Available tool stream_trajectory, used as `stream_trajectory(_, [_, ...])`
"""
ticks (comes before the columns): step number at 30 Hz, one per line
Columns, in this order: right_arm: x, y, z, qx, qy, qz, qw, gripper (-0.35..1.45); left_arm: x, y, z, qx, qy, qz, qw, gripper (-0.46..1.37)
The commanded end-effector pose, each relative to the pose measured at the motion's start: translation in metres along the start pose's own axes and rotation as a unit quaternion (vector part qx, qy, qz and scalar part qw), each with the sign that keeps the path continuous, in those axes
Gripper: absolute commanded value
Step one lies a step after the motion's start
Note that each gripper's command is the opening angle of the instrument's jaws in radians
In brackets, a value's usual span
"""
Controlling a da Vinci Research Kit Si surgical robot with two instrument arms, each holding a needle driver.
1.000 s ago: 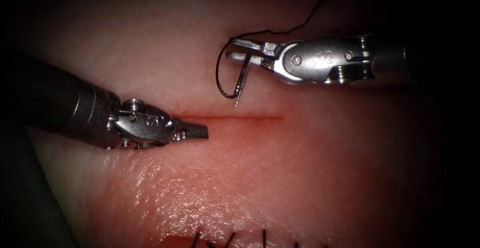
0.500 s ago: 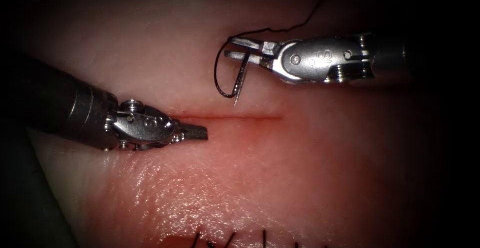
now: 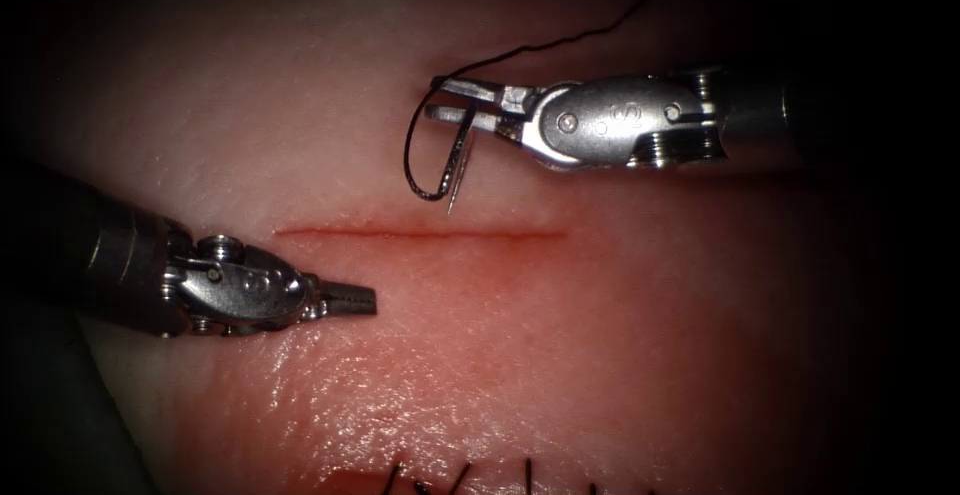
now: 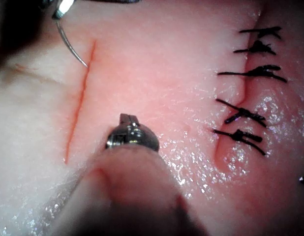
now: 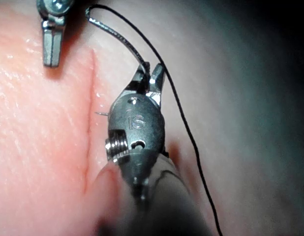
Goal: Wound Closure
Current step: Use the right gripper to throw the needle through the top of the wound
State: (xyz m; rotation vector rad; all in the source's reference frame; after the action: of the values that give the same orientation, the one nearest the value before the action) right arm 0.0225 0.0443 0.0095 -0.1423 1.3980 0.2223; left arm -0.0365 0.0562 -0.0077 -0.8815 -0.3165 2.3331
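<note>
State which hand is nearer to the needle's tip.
Right. The right hand holds the needle, its tip just above the cut; the left hand sits below the cut's left end, holding nothing.

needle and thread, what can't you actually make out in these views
- Needle, held mid-curve by the right tool, clear of the tissue: its thread end in the endoscope view, merged with the dark thread loop.
- Thread's far end: runs off the picture's edge in the endoscope and right wrist views.
</note>
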Motion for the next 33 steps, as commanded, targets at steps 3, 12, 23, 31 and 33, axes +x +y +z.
stream_trajectory(3, [-0.0001,-0.0001,0.0007,0.002,0.009,-0.001,1.000,-0.35,-0.0005,-0.0005,-0.0007,0.007,0.007,-0.001,1.0000,-0.35])
stream_trajectory(12, [-0.0003,-0.0005,0.0033,0.018,0.029,-0.004,0.999,-0.35,-0.0016,-0.0007,-0.0009,0.012,0.013,0.000,0.9998,-0.35])
stream_trajectory(23, [-0.0013,-0.0010,0.0047,0.034,0.047,-0.011,0.998,-0.35,-0.0033,-0.0019,0.0009,0.021,0.019,0.007,0.9996,-0.35])
stream_trajectory(31, [-0.0023,-0.0012,0.0053,0.043,0.062,-0.017,0.997,-0.35,-0.0045,-0.0022,0.0021,0.020,0.020,-0.002,0.9996,-0.35])
stream_trajectory(33, [-0.0023,-0.0014,0.0054,0.047,0.077,-0.024,0.996,-0.35,-0.0050,-0.0021,0.0025,0.019,0.022,-0.003,0.9996,-0.35])
